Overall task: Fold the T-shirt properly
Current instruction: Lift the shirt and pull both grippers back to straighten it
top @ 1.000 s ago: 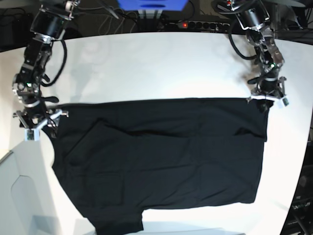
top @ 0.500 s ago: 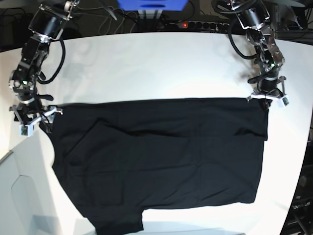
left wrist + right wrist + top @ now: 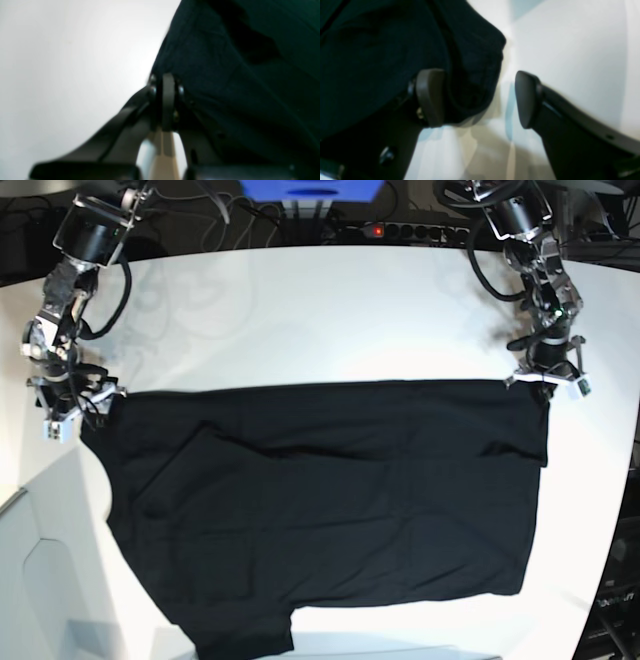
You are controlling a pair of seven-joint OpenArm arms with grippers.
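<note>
The black T-shirt [image 3: 330, 500] lies spread flat on the white table [image 3: 320, 320], with one sleeve at the front edge. My left gripper [image 3: 546, 379] is at the shirt's far right corner. In the left wrist view its fingers [image 3: 168, 100] are pressed together at the edge of the cloth [image 3: 237, 75]. My right gripper [image 3: 68, 402] is at the shirt's far left corner. In the right wrist view it [image 3: 477, 98] is open, with the cloth's corner [image 3: 472, 67] between the fingers, against the left one [image 3: 430, 97].
A power strip [image 3: 400, 229] and cables lie beyond the table's far edge, beside a blue box [image 3: 310, 190]. The table's left edge drops off near my right gripper. Bare white table shows behind the shirt.
My right gripper has moved toward the far left and is open slightly wider. The shirt's far left corner now reaches further left. The left gripper has not moved.
</note>
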